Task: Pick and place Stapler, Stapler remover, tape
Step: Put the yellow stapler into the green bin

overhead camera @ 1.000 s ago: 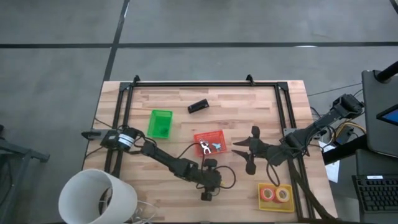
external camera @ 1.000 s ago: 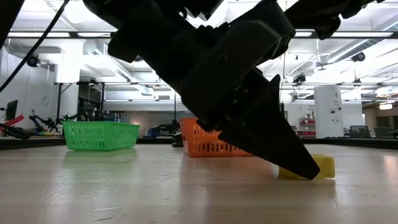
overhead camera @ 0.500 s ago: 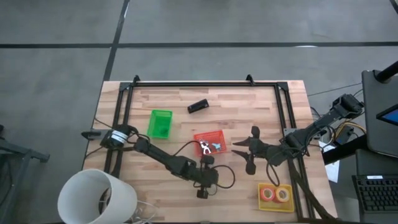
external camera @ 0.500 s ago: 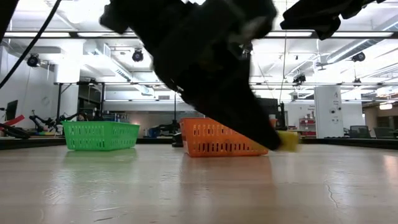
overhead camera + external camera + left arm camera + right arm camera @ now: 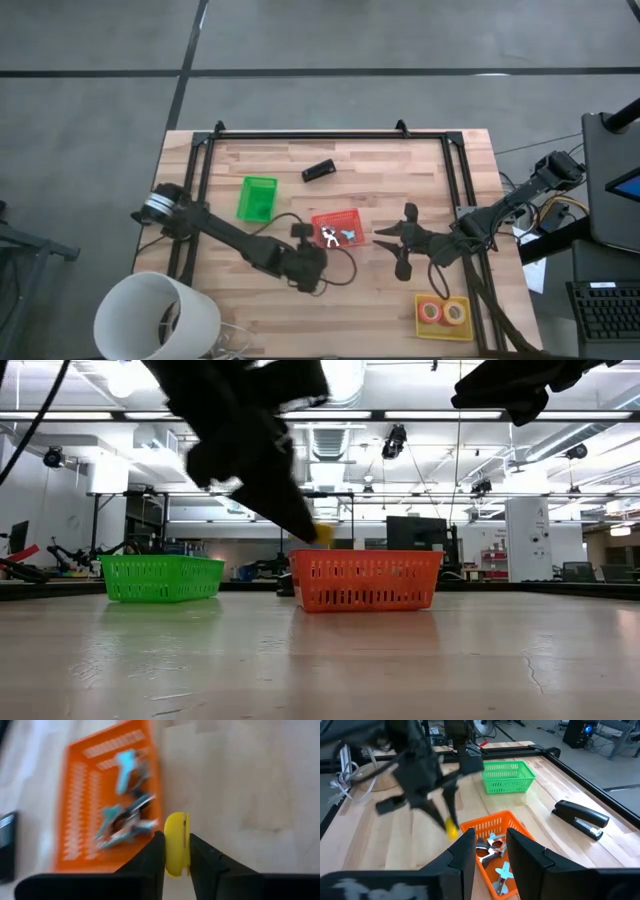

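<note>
My left gripper (image 5: 176,839) is shut on a yellow tape roll (image 5: 175,840) in the air, beside the near left corner of the orange bin (image 5: 335,228). It also shows in the low view (image 5: 315,532) and the right wrist view (image 5: 451,827). The orange bin holds staple removers (image 5: 125,815). The black stapler (image 5: 318,171) lies flat on the table toward the far edge. My right gripper (image 5: 395,248) is open and empty, to the right of the orange bin. Two more tape rolls (image 5: 442,313) lie in the yellow bin (image 5: 443,330). My left gripper pinches the yellow roll between its two fingers, one on each flat face (image 5: 176,857). The roll stands edge-on to the wrist camera. The fingers (image 5: 445,807) slant down toward the table's right side. The roll is lifted clear of the table, about level with the orange bin's rim (image 5: 365,555).
A green bin (image 5: 257,198) stands left of the orange bin. A black frame rail (image 5: 330,136) runs along the table's far and side edges. A white round lampshade-like object (image 5: 155,315) sits at the near left corner. Bare wood lies between the bins and the near edge.
My left gripper has risen from the table near its near edge and gone toward the far and left edges, up to the orange bin's corner. It has carried the yellow roll, which is now lifted clear of the table.
</note>
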`<state>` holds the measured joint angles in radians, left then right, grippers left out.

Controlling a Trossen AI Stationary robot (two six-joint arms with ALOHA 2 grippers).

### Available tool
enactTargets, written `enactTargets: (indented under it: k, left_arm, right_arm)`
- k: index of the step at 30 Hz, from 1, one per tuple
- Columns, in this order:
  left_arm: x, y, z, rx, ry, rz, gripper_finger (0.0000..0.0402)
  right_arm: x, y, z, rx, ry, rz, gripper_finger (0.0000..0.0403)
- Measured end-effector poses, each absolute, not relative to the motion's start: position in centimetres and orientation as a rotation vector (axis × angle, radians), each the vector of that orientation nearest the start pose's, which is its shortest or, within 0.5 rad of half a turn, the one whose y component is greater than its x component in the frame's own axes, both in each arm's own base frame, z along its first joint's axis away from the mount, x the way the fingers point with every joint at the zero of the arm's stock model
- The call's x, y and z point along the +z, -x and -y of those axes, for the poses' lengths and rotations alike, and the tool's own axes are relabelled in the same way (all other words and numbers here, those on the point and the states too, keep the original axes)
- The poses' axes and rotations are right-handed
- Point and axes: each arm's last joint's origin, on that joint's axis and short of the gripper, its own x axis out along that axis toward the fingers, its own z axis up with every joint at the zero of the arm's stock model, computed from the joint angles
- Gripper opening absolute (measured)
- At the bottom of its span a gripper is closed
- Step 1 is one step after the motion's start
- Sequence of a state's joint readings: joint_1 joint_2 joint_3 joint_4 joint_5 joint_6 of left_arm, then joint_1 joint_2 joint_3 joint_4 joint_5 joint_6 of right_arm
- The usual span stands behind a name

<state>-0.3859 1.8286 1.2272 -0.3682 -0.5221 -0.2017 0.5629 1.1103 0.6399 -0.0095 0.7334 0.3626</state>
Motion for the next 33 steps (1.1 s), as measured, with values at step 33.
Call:
enactTargets:
  k: [33]
  left_arm:
    - [15.1,-18.6,1.2,1.032,0.305,-0.522,0.008]
  right_arm:
    - [24.0,-20.3,-10.5,-0.234,-0.077,-0.337,0.0076]
